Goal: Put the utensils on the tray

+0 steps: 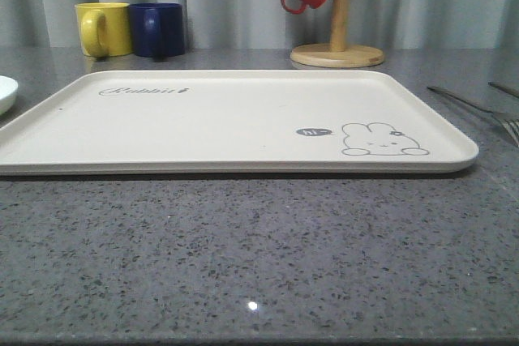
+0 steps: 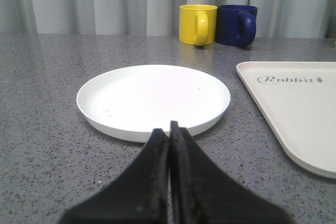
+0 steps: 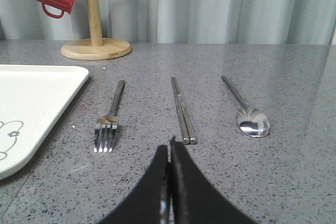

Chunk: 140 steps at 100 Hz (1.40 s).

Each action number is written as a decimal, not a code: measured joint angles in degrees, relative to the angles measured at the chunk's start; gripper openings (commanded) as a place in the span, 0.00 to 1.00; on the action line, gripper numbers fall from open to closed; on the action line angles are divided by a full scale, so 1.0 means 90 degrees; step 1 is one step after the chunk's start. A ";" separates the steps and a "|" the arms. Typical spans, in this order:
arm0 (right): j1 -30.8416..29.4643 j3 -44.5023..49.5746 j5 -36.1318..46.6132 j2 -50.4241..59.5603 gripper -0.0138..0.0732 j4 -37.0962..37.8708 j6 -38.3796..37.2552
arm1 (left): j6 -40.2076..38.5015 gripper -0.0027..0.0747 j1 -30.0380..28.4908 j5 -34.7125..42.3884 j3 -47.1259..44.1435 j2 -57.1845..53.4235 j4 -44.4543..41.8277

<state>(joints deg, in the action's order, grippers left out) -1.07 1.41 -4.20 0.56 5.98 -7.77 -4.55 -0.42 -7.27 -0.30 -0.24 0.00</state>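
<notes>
Speckled grey counter fills the bottom of the front view, with the cream tray lying flat across the middle of the frame, bare of any cutlery; only its printed rabbit at lower right and the lettering at upper left are seen on it. At the right edge of that frame, fork tines and a handle can just be made out on the counter beside the tray.

In the right wrist view the right pincer is seen at the bottom centre, closed tight and holding nothing, aimed toward the chopsticks. A fork lies to their left, near the tray corner, and a spoon to their right. All three are laid parallel and apart, presumably so that each can be gripped singly.

In the left wrist view the left pincer is likewise closed and empty, at the bottom centre, just before a white plate; a yellow mug and a blue mug stand at the upper right.

No utensil is yet judged to be placed; the right pincer would need to be opened first.
</notes>
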 measured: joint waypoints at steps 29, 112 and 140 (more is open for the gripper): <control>0.0000 0.0000 0.0000 0.0000 0.09 0.0000 0.0000 | 0.0000 0.01 0.0000 0.0012 0.0000 0.0000 0.0000; 0.0000 0.0000 0.0000 0.0000 0.09 0.0000 0.0000 | 0.0000 0.01 0.0000 -0.1341 0.1865 0.0679 -0.0035; 0.0000 0.0000 0.0000 0.0000 0.09 0.0000 0.0000 | 0.0000 0.01 0.0000 -0.2833 0.3404 0.2790 -0.0242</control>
<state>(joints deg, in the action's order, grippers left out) -1.07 1.41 -4.20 0.56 5.98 -7.77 -4.55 -0.42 -32.77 30.33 24.87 -2.18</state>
